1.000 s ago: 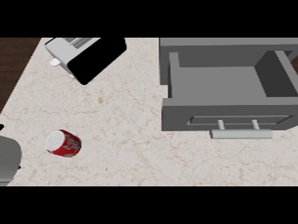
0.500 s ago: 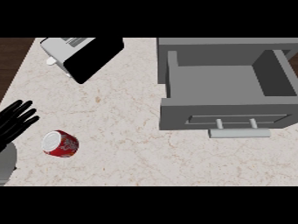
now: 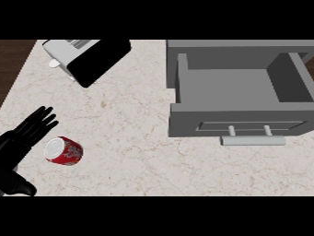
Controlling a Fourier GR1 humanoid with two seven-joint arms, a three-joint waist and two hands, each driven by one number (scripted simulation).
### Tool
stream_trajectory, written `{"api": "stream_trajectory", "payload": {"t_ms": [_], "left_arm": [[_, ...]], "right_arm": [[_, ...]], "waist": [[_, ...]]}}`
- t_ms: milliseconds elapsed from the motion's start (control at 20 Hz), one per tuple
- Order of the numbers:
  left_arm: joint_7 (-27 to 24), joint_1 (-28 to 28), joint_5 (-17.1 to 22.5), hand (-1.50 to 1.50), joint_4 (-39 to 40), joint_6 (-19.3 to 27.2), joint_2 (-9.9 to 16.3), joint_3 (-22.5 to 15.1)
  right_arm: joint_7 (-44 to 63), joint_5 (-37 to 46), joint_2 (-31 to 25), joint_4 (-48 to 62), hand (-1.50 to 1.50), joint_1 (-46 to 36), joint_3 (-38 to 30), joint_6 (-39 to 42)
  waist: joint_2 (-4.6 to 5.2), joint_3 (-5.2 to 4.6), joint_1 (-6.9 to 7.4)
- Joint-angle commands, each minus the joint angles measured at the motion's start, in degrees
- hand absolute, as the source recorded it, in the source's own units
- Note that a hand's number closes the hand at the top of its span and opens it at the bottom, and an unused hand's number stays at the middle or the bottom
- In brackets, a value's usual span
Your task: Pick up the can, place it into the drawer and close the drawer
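A red can (image 3: 64, 150) with a white top stands upright on the marble counter (image 3: 132, 156), at the lower left. My left hand (image 3: 16, 143) is just left of it, fingers straight and pointing up and to the right, its palm close beside the can; I cannot tell whether they touch. The grey drawer (image 3: 244, 90) stands pulled open at the upper right, nothing inside it, its bar handle (image 3: 253, 140) facing me. My right hand shows nowhere.
A toaster (image 3: 84, 59), white and black, sits at the counter's upper left corner. Dark wood floor shows beyond the counter's left edge (image 3: 3, 69).
My left hand has come up from the lower left edge and moved right, now reaching alongside the can. The can and the drawer have stayed put.
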Motion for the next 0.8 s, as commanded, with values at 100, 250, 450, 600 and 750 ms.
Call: {"api": "stream_trajectory", "payload": {"t_ms": [100, 250, 450, 600, 750], "left_arm": [[-8.32, -4.82, -7.83, -1.5, 11.14, 0.1, -0.59, 1.27], [-19.32, -5.05, -15.78, -1.5, 19.87, 0.17, -0.45, 1.19], [-23.18, -7.78, -17.46, -1.5, 27.07, -3.37, 2.94, 1.72], [-30.48, -4.85, -21.14, -1.5, 29.9, -4.23, 2.42, -0.3], [-31.93, -9.07, -23.14, -1.5, 36.82, -1.93, 1.92, -0.84]], "right_arm": [[5.67, -3.55, -1.34, -3.1, -1.5, -1.21, -3.67, -0.03], [2.46, -3.21, 0.43, -1.95, -1.5, 1.11, -3.84, 3.32], [1.59, -1.86, 2.16, -1.34, -1.5, 0.0, -4.58, 5.09], [3.28, -2.23, 2.17, -2.42, -1.5, 0.26, -4.76, 5.17], [4.56, -5.88, 2.06, -2.98, -1.5, -0.05, -7.47, 4.57]], "waist": [[0.01, -0.01, 0.06], [0.08, -0.05, -0.33], [0.04, -0.02, -0.1], [0.04, -0.04, 0.01], [0.05, -0.04, -0.18]]}}
